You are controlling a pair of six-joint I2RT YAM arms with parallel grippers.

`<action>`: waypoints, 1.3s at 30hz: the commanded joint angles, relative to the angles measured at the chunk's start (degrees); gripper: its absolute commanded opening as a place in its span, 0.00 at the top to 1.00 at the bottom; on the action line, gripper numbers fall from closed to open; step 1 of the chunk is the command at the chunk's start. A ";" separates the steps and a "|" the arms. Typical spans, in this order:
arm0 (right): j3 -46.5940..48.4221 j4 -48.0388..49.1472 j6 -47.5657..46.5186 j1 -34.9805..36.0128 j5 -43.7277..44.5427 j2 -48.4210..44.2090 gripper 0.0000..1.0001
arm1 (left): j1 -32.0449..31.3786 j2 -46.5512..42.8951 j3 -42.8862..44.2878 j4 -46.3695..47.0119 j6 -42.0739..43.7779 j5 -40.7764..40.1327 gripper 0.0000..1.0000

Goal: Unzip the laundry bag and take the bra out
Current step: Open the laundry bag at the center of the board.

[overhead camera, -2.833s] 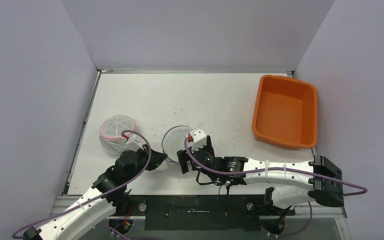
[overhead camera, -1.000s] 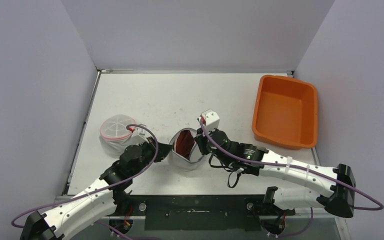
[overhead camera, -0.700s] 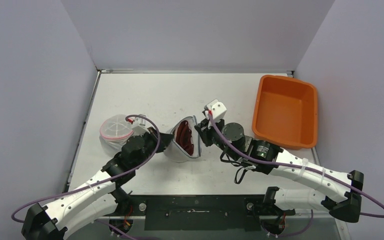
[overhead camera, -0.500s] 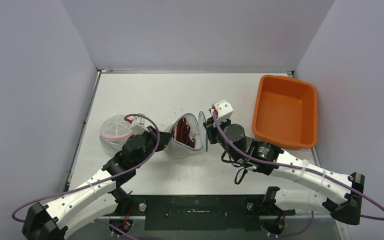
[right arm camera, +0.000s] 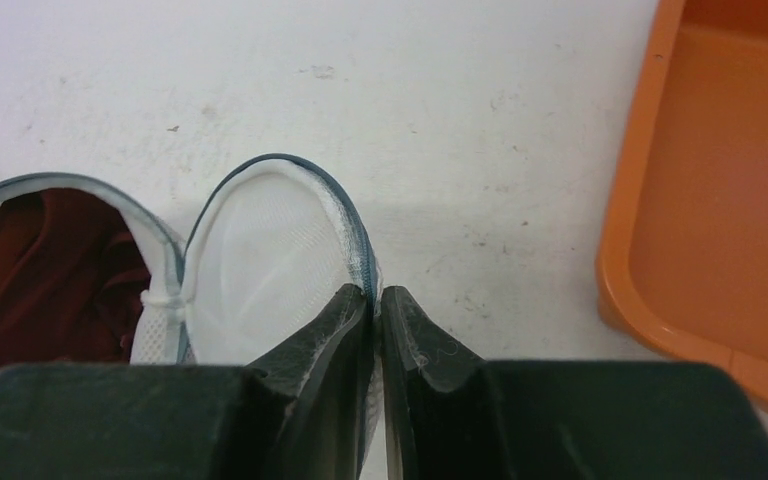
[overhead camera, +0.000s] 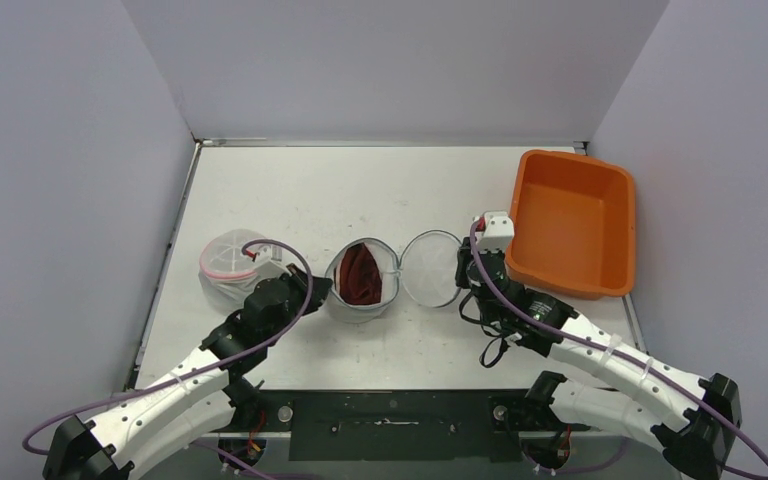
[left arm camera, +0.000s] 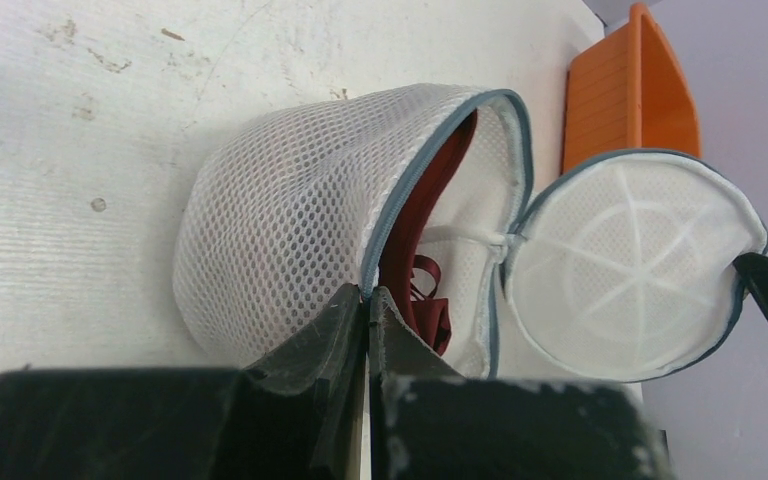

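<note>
The white mesh laundry bag [overhead camera: 343, 300] with a grey-blue zip stands unzipped at the table's middle front. Its round lid [overhead camera: 430, 268] lies folded out flat to the right, joined by a small hinge. The dark red bra [overhead camera: 362, 272] sits bunched inside the bag [left arm camera: 290, 220], and its straps show [left arm camera: 425, 300]. My left gripper [overhead camera: 322, 290] is shut on the bag's left rim [left arm camera: 368, 293]. At the lid's right edge my right gripper [overhead camera: 463, 272] is shut on the zip edge [right arm camera: 374, 290] of the lid [right arm camera: 260, 260]. The bra [right arm camera: 50, 280] also shows at the left of the right wrist view.
A second mesh bag [overhead camera: 232, 260] with a pink rim sits left of my left arm. An orange bin [overhead camera: 570, 222] stands at the right, close behind my right wrist [right arm camera: 720, 200]. Purple walls close in the table on three sides.
My right gripper swung right, toward the bin, carrying the lid open until it lay flat. The bag tilted, then settled back with its mouth up. My left gripper kept its hold.
</note>
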 commanded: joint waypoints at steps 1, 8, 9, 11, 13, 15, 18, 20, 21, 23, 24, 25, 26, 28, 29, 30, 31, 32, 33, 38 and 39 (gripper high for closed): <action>-0.29 0.23 4.27 -3.09 0.98 0.57 0.84 | 0.65 -0.62 -0.29 -3.51 1.24 -1.87 1.00; 2.57 -3.42 4.65 -3.60 2.53 1.31 0.49 | 1.60 -1.58 -0.25 -7.25 2.45 -3.58 1.00; 3.33 -4.09 4.26 -3.60 2.61 1.38 0.44 | 1.74 -1.63 -0.15 -7.77 2.67 -3.81 1.00; 4.70 -4.39 2.96 -3.44 1.81 1.19 0.36 | 2.05 -1.66 0.16 -8.47 2.95 -4.08 1.00; 4.49 -0.67 0.12 -3.03 -4.19 0.06 0.31 | 2.12 -1.64 0.26 -8.56 3.10 -4.06 1.00; 4.39 3.77 0.15 -2.74 -14.79 0.90 0.29 | 2.16 -1.72 0.23 -8.46 2.88 -4.02 1.00; 6.18 7.30 3.43 -0.41 -23.43 8.49 0.29 | 2.19 -1.96 -0.21 -7.99 2.63 -3.86 1.00; 6.64 10.29 4.45 2.41 -23.07 13.72 0.29 | 2.17 -2.31 -0.91 -7.72 2.26 -3.76 1.00; 6.75 11.83 5.17 3.02 -23.11 16.89 0.28 | 2.25 -2.60 -1.13 -7.85 2.09 -3.74 1.00; 6.74 15.17 7.43 3.20 -24.07 20.83 0.27 | 2.30 -3.26 -1.39 -8.55 1.85 -3.62 1.00; 6.63 17.07 8.34 3.00 -24.79 22.38 0.27 | 2.38 -3.63 -1.43 -8.89 1.67 -3.64 1.00; 6.54 18.68 9.36 2.74 -25.65 23.68 0.26 | 2.42 -3.98 -1.63 -9.07 1.58 -3.57 1.00; 6.58 20.27 10.24 2.50 -26.34 24.96 0.25 | 2.43 -4.46 -1.80 -9.23 1.53 -3.60 1.00; 7.15 23.04 11.40 2.12 -27.04 27.36 0.22 | 2.52 -5.15 -2.10 -9.27 1.44 -3.55 1.00; 7.91 23.33 11.73 2.01 -27.10 28.79 0.22 | 2.60 -5.42 -2.26 -9.29 1.36 -3.52 1.00; 8.69 23.56 11.91 1.77 -27.25 30.10 0.21 | 2.60 -5.54 -2.31 -9.19 1.27 -3.49 1.00; 9.38 23.68 11.96 1.43 -27.43 31.54 0.21 | 2.61 -5.59 -2.39 -9.11 1.22 -3.41 1.00; 9.96 23.88 12.12 1.08 -27.53 32.84 0.21 | 2.61 -5.53 -2.38 -9.03 1.25 -3.29 1.00; 10.41 24.17 12.26 0.65 -28.05 33.92 0.22 | 2.61 -5.39 -2.32 -8.93 1.25 -3.23 1.00; 11.74 24.46 13.40 -0.99 -31.63 38.46 0.27 | 2.78 -4.27 -2.32 -7.87 1.35 -2.42 1.00; 10.53 26.38 13.93 -1.13 -32.33 37.98 0.25 | 2.78 -4.01 -2.36 -7.65 1.42 -2.14 1.00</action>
